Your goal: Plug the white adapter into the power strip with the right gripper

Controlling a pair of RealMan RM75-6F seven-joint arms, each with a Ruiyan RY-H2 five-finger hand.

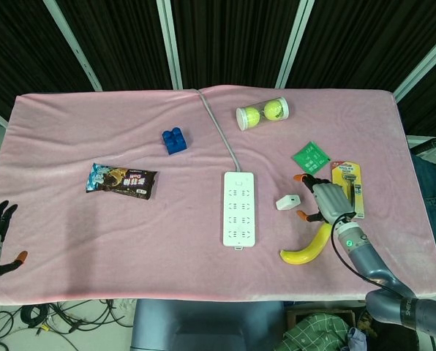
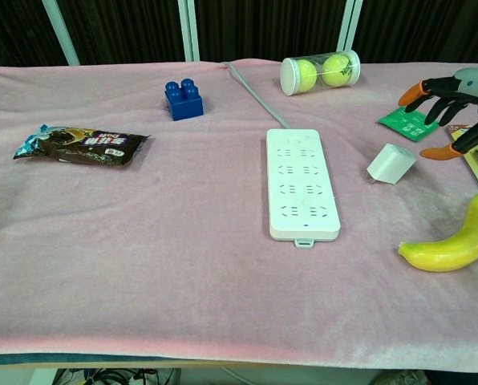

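Two tennis balls [image 2: 321, 71], perhaps; one banana [image 2: 451, 245], one brick [image 2: 184, 99].

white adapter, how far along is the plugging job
Nothing is done yet: the white adapter lies on the cloth right of the power strip, unplugged. In hand: the right hand hovers open just beside the adapter, not touching it. Left: grasp it, carry it over, and push it into a socket.

We see the adapter [image 2: 391, 163] just right of the power strip [image 2: 301, 184], apart from it. Our right hand [image 2: 451, 107] hovers right of the adapter, with the banana [image 2: 451, 242] nearer us.
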